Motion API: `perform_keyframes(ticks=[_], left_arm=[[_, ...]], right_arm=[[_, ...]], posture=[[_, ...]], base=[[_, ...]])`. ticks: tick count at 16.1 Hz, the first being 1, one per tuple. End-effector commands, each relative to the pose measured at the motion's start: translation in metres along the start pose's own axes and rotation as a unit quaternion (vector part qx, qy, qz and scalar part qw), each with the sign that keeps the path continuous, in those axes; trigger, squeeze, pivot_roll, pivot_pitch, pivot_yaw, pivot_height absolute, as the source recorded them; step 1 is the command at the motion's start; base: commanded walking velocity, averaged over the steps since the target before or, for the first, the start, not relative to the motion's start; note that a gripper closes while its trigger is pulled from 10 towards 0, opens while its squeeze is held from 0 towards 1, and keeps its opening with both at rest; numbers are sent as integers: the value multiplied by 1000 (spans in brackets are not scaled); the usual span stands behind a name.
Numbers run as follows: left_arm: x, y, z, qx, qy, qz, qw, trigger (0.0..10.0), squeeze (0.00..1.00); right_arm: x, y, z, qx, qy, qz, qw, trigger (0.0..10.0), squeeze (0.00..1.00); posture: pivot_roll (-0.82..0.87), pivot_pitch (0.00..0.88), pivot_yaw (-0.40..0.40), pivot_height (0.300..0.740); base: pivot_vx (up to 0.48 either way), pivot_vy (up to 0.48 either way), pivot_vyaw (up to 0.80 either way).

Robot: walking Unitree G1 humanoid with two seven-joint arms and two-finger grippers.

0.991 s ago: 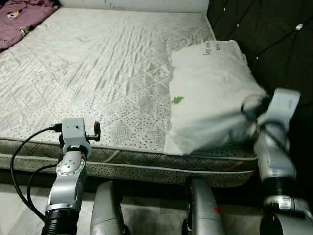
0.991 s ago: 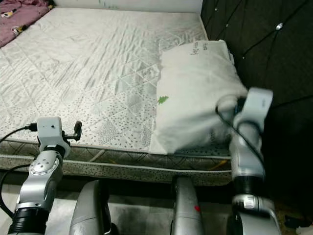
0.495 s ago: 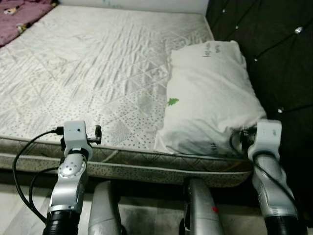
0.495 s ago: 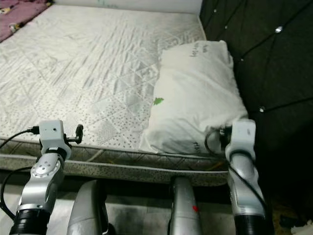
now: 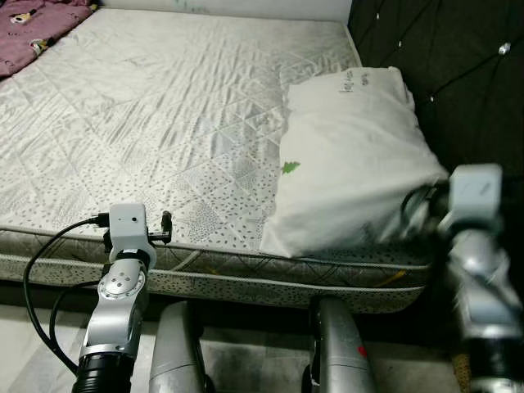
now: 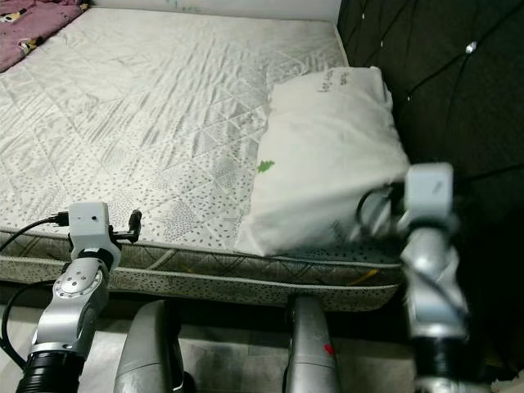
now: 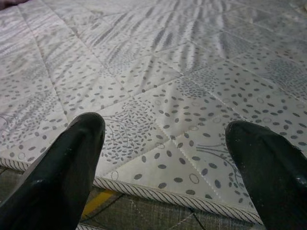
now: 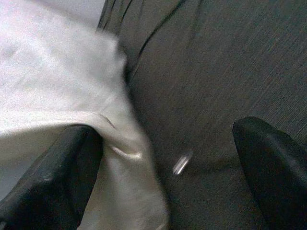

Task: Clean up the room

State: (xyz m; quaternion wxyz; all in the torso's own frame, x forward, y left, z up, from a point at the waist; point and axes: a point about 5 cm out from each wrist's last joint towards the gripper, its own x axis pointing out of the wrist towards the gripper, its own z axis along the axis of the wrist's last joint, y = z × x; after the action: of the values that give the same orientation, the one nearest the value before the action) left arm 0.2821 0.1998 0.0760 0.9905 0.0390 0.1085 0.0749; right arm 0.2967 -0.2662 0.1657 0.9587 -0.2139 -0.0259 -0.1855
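Note:
A white pillow [image 5: 352, 155] lies at the right end of the quilted mattress [image 5: 147, 106], against the dark headboard [image 5: 458, 74]. My right gripper [image 8: 168, 182] is open beside the pillow's near right corner [image 8: 57, 91]; the cloth rests against one finger [image 8: 62, 177] and the headboard fills the gap between the fingers. In the eye views that arm's wrist [image 5: 473, 192] is blurred. My left gripper [image 7: 168, 167] is open and empty, low over the mattress's front edge [image 7: 158, 191]; its wrist [image 5: 127, 228] stands in front of the bed.
A purple blanket [image 5: 33, 16] lies at the mattress's far left corner. The tufted headboard with shiny buttons [image 8: 181, 164] walls off the right side. My legs [image 5: 180, 352] stand close to the bed's front edge [image 5: 270, 282].
My right arm dipped to the pillow's near corner half a second ago and has since risen and swung right, blurred. The pillow's near right corner is pushed up by one finger. The left arm has barely moved.

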Motion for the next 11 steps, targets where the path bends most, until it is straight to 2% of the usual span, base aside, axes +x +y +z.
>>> perform_keyframes(ticks=[1, 3, 4, 5, 6, 7, 9, 11], left_arm=[[-1, 0, -2, 7, 2, 3, 1000, 10000, 0], [-2, -1, -2, 7, 3, 4, 1000, 10000, 0], [-3, 0, -3, 7, 5, 2, 1000, 10000, 0], [-3, 0, -5, 6, 7, 1, 1000, 10000, 0], [-4, 0, -5, 7, 9, 0, 1000, 10000, 0], [-4, 0, -6, 6, 10, -1, 1000, 10000, 0], [-5, -1, -7, 6, 12, -3, 1000, 10000, 0], [-5, -2, -9, 8, 17, -7, 1000, 10000, 0]], right_arm=[[6, -8, 35, 5, -75, -27, 997, 10000, 1000], [15, -10, 50, 31, -85, -37, 995, 10000, 1000], [18, -10, 46, 37, -71, -30, 996, 10000, 1000], [18, -11, 37, 37, -51, -23, 998, 10000, 1000], [14, -10, 10, 47, 18, -8, 999, 10000, 1000], [3, -10, -20, 71, 97, -6, 993, 10000, 1000], [-14, -13, -41, 67, 140, -7, 988, 10000, 1000], [-28, -18, -47, 51, 152, -4, 987, 10000, 1000]], posture=[[22, 0, 0, 540], [27, 0, 0, 540], [27, 0, 0, 540], [26, 0, 0, 540], [24, 0, 0, 540], [22, 0, -2, 540], [18, 0, -1, 540], [12, 0, 2, 540]], base=[[0, 0, 0], [0, 0, 0], [0, 0, 0], [0, 0, 0], [0, 0, 0], [0, 0, 0], [0, 0, 0], [0, 0, 0]])
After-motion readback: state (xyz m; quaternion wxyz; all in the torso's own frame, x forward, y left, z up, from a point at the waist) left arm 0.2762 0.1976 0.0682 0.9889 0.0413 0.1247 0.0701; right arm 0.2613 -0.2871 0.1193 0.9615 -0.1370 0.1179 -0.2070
